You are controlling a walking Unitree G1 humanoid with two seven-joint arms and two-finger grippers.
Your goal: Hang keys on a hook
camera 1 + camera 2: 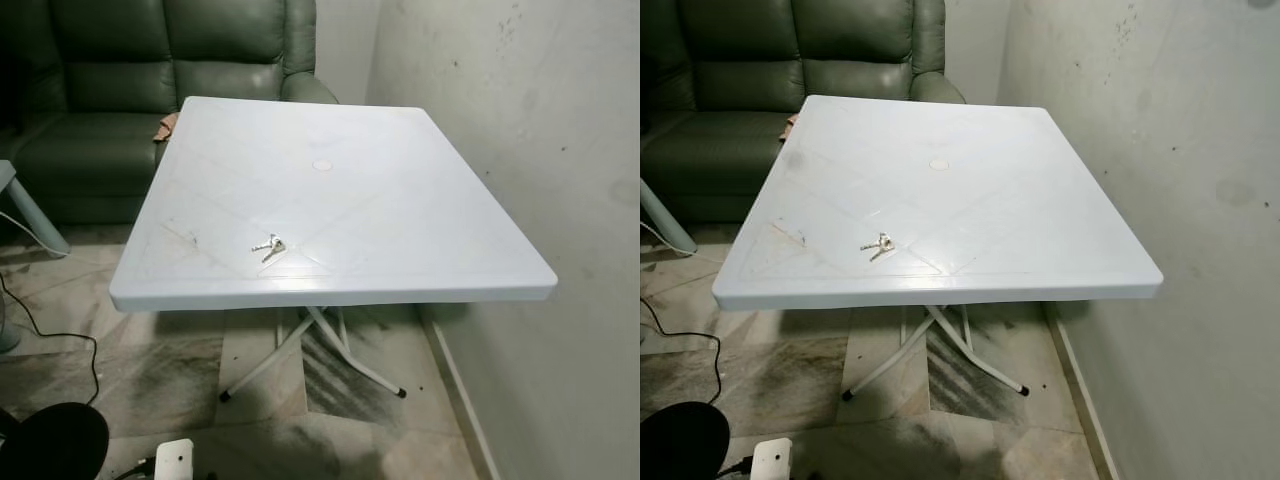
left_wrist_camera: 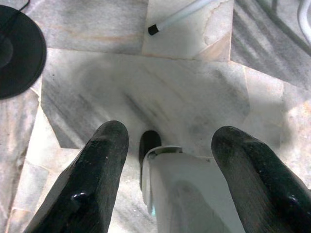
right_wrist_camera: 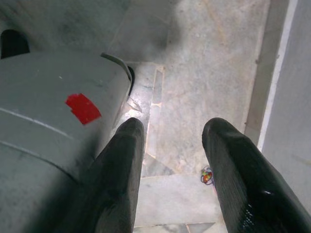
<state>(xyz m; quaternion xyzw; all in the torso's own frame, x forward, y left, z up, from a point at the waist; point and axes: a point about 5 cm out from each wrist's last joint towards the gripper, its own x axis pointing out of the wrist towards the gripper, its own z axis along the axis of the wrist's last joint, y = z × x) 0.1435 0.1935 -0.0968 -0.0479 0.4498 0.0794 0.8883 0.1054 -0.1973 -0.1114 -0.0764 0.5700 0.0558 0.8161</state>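
Keys [image 1: 268,246] lie low-centre on a white table [image 1: 420,220]; both grippers [image 2: 167,160] [image 3: 170,160] hang open and should approach the keys slowly from above.

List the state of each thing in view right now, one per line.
keys: lying loose on the table, not picked up
table: upright, against the wall
left end effector: open, hanging over the floor
right end effector: open, hanging over the floor

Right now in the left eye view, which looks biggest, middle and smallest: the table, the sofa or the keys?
1. White table, biggest as it looks.
2. Green sofa, partly cut off and farther away, so its true size is unsure.
3. Keys, smallest by far.
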